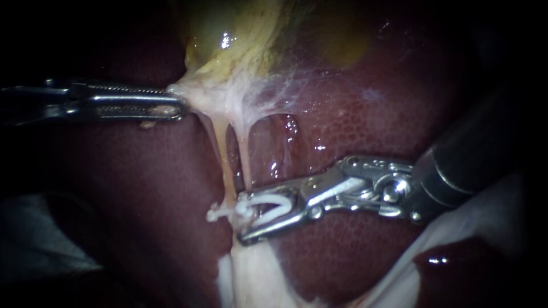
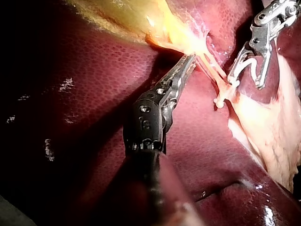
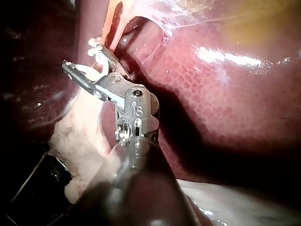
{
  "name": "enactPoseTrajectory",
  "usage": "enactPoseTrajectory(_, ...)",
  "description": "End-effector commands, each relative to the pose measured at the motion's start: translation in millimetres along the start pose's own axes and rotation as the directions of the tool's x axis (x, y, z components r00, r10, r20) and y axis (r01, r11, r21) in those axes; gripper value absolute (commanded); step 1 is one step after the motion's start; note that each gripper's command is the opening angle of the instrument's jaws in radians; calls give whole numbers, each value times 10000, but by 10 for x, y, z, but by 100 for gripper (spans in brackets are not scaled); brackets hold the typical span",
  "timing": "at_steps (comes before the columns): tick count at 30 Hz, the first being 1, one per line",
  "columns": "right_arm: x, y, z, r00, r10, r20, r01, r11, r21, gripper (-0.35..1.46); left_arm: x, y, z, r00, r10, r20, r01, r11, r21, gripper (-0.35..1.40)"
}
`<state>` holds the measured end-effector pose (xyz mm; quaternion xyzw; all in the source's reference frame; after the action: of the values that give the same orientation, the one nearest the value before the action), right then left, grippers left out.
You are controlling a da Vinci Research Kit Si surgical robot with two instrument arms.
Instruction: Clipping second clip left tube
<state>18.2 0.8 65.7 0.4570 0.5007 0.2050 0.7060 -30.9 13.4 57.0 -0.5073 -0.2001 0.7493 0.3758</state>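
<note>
Dark red liver (image 1: 354,131) filled the background. My right instrument (image 1: 246,218) held its jaws wide, cradling an open clip (image 1: 277,206). Just off their tips ran the left tube (image 1: 220,154), wearing a set clip (image 1: 216,215). Farther off, my left instrument (image 1: 180,106) pinched tissue below the gallbladder (image 1: 228,51). The placing step seemed in hand. Next, the jaws likely needed to advance over the tube, clear of the set clip, then squeeze.

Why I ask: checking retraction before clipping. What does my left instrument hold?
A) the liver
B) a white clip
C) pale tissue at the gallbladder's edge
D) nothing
C: the left instrument grips the pale tissue at the edge of the gallbladder and stretches it taut; the white clip sits in the right instrument.
</note>
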Motion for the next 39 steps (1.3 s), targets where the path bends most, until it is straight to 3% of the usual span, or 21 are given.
enactPoseTrajectory(1,0,3,2,10000,-1,6,1,10000,-14,49,0,0,0,10000,0,1,0,10000,0,-35)
enactPoseTrajectory(17,-4,36,-10,9996,12,-267,-31,9976,-689,50,0,0,0,10000,1,1,-1,10000,-1,-35)
enactPoseTrajectory(39,-2,50,0,9991,-279,-312,248,9951,-956,50,0,1,0,10000,-2,-1,2,10000,7,-35)
